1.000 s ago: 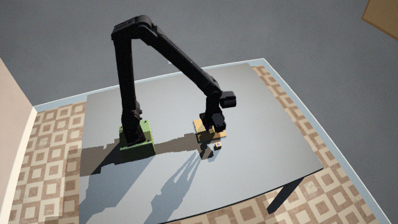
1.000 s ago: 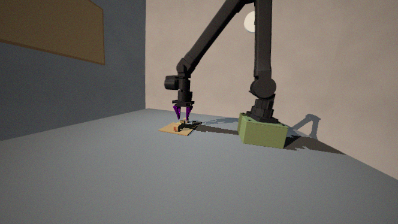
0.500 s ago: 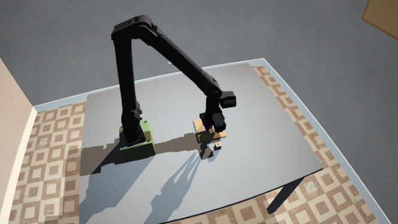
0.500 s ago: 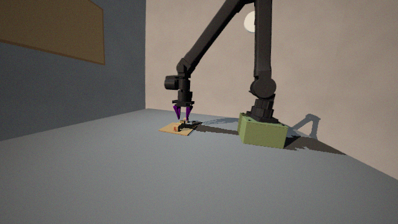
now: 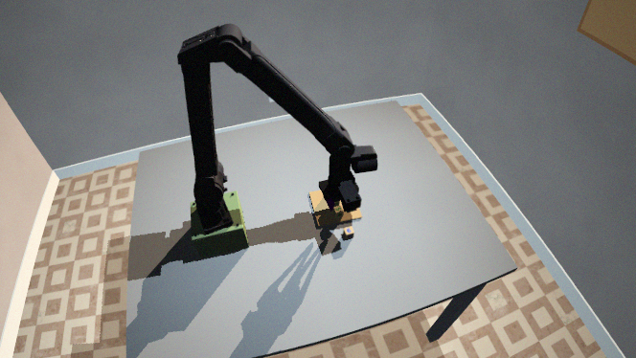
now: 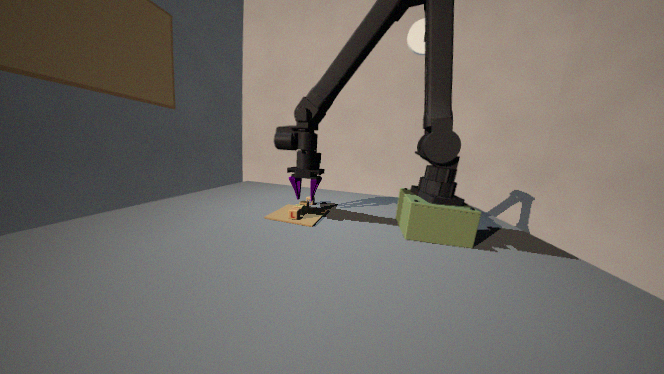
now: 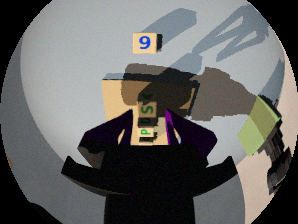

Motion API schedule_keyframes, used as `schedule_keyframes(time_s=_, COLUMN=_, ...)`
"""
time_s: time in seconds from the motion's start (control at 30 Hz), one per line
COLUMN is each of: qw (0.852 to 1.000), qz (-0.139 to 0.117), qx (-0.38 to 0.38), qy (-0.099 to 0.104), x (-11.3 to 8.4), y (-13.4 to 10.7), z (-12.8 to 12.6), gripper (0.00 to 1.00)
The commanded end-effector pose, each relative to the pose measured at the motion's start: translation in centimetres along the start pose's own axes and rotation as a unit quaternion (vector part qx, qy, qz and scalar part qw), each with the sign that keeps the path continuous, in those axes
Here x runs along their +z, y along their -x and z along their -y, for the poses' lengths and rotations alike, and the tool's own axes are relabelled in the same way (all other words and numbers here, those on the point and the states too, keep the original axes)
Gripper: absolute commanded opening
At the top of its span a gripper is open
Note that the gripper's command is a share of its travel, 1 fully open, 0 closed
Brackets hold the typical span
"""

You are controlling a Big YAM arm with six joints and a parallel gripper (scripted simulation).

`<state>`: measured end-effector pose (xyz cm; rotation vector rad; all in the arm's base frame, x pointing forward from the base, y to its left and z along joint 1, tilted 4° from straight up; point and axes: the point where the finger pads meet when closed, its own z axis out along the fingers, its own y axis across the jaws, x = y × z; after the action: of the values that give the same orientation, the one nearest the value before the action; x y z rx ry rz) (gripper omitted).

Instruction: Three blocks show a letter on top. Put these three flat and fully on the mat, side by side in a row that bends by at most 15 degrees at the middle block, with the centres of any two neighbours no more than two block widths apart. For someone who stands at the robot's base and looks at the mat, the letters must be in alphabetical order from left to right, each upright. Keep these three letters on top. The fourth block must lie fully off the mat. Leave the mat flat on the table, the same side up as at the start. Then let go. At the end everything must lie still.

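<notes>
you have the end effector (image 5: pixel 332 206) (image 6: pixel 305 199) (image 7: pixel 149 113) pointing down above the mat (image 5: pixel 316 201) (image 6: pixel 282 215) (image 7: pixel 111 97), its purple fingers spread part way with nothing pinched between them. the fingertips hang just above the blocks in the exterior view. the mat lies flat on the grey tabletop (image 5: pixel 407 239) (image 6: pixel 200 280) (image 7: pixel 75 60), out in front of the green base (image 5: pixel 220 241) (image 6: pixel 440 222) (image 7: pixel 255 130) that carries your black arm (image 5: pixel 198 120) (image 6: pixel 440 65).

in the wrist view you can read a green s on one block (image 7: pixel 147 109) and a green p on another block (image 7: pixel 145 132), both over the mat and near each other. seen from the base, the p is on the left of the s. there is a dark strip between those two faces, and you can't tell there whether it is a block or just a shadowed side. another green mark shows beyond the s, too dim for you to read or to say which block it belongs to.

the block with the blue 9 (image 5: pixel 349 232) (image 7: pixel 144 43) sits fully off the mat on the tabletop, near the mat's right edge as seen from the base. in the exterior view, you also see a red speck on the side of the nearest block (image 6: pixel 296 213), which rests on the mat.

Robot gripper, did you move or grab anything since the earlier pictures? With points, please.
Nothing visibly changed. The open gripper (image 5: pixel 334 207) (image 6: pixel 306 199) (image 7: pixel 149 113) is holding nothing, and the arm, the wooden mat (image 5: pixel 317 201) (image 6: pixel 278 215) (image 7: pixel 111 95) and the block marked 9 (image 5: pixel 349 232) (image 7: pixel 144 43) look the same as before.
</notes>
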<state>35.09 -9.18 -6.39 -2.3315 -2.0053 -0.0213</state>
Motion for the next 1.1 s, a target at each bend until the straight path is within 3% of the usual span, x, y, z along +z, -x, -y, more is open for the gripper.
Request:
schedule_keyframes(time_s=0.0, qw=1.0, qz=0.004, qx=0.0, qy=0.029, x=-1.5, y=0.0, z=-2.9, gripper=0.43)
schedule_keyframes(time_s=0.57, qw=1.0, qz=0.004, qx=0.0, qy=0.029, x=-1.4, y=0.0, z=-2.9, gripper=0.43)
schedule_keyframes(time_s=0.87, qw=1.0, qz=0.004, qx=0.001, qy=0.026, x=0.0, y=0.0, z=-2.9, gripper=0.43)
schedule_keyframes(time_s=1.07, qw=1.0, qz=0.002, qx=0.002, qy=0.008, x=2.1, y=-0.2, z=-0.8, gripper=0.43)
